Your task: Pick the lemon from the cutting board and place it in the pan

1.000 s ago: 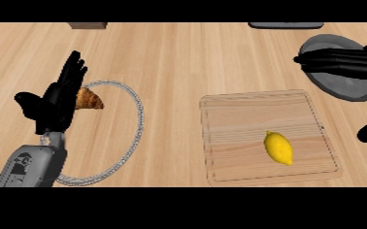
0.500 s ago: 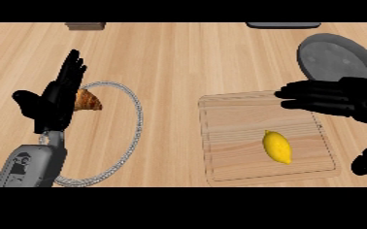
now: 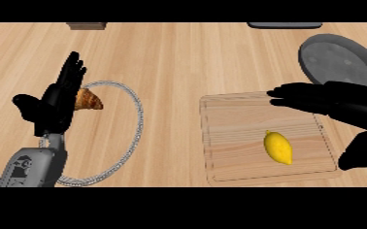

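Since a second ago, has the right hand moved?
Yes. The right hand moved from over the pan leftward to the far edge of the cutting board.

We find the pale rectangular wooden cutting board (image 3: 237, 126) on the counter's right half, near the front edge; the small yellow oval lemon (image 3: 278, 147) lies on it, toward its right front part; the round dark grey metal pan (image 3: 333, 58) sits behind the board, at the right edge, apart from it; the black right hand (image 3: 333, 102) spreads over the board's far right corner, between lemon and pan, touching neither. On the left half lies the round plate with a silvery beaded rim (image 3: 137, 121); the brown crescent croissant (image 3: 89, 100) rests in its far part; the black left hand (image 3: 54, 104) stands open over the plate's left side. At the far edge sit a small brown wooden block (image 3: 87, 26) on the left and a flat dark slab (image 3: 284, 25) on the right.
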Available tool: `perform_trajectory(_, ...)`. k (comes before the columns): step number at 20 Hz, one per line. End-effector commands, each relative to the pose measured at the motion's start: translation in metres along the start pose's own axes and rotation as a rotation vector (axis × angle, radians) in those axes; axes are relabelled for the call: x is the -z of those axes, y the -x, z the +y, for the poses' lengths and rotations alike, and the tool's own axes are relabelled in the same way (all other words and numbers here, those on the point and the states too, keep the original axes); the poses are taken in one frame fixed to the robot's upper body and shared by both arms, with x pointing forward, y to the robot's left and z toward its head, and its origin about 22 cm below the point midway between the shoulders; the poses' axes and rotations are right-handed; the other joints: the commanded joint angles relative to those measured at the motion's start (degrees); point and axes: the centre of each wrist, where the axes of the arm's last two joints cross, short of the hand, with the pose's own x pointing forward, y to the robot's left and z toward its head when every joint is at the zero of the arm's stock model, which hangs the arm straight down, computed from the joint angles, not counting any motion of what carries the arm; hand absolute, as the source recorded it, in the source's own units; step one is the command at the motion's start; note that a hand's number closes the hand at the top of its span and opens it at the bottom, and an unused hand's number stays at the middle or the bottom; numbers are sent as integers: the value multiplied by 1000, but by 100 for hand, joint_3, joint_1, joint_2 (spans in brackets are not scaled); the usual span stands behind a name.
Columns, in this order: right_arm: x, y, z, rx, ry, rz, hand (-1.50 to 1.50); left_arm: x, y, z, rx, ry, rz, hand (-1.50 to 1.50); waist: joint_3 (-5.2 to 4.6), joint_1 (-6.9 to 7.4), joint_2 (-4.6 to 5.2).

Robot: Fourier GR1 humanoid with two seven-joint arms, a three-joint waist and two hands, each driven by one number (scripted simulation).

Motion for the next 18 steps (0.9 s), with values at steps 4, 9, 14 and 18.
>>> perform_trajectory(4, 11, 24, 19, 24, -108, -21, -150, 12, 11, 7, -2, 20, 8, 0, 0, 7, 14)
perform_trajectory(9, 15, 23, 26, -21, -176, -44, -150, 7, -12, 3, 11, -8, -18, 0, 2, 20, 3)
perform_trajectory(14, 22, 1, 53, -69, -184, -20, -150, 1, -15, 10, 10, -2, -7, 0, 0, -26, -11)
perform_trajectory(18, 16, 13, 40, -133, -216, 17, -150, -6, 5, -5, 15, 2, 7, 0, 0, -13, -5)
